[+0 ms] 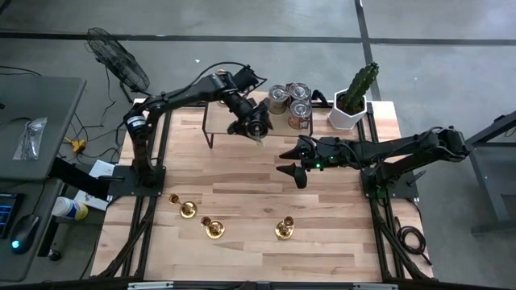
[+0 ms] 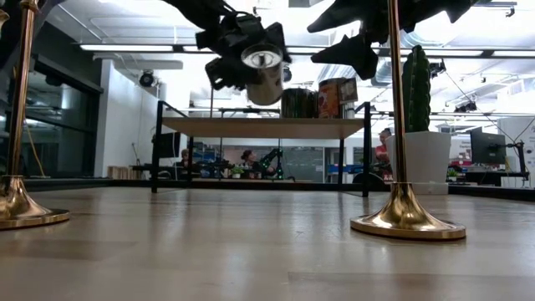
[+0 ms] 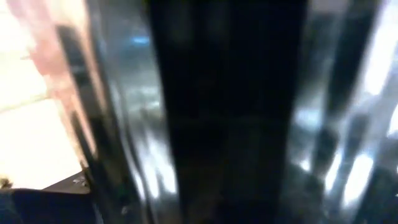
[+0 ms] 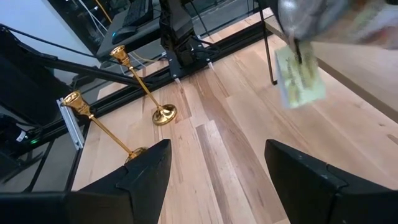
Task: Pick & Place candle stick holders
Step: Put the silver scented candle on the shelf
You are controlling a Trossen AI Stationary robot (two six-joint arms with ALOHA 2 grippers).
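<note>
Three gold candle stick holders stand upright on their round bases near the table's front edge: one at the left [image 1: 188,209], one beside it [image 1: 214,229] and one at the middle [image 1: 284,230]. The low view shows two of them close up [image 2: 405,219] [image 2: 21,209]. My left gripper [image 1: 257,129] hangs in front of the black-framed wooden shelf [image 1: 234,113], shut on a silver-topped tin can [image 2: 263,75]. My right gripper [image 4: 214,163] waits open over the table's middle right [image 1: 289,161], with nothing between its fingers. My left gripper holds the tin can by its round wall [image 2: 267,90], slanting down from the table's far left. The can is lifted clear of the table and tipped, its silver end [image 2: 262,58] turned toward the near edge. The gripper's body hides the fingers' exact place on the can.
Three more tin cans [image 1: 292,101] stand on the shelf at the back. A cactus in a white pot [image 1: 352,105] stands at the back right. Bare wood lies between the shelf and the holders.
</note>
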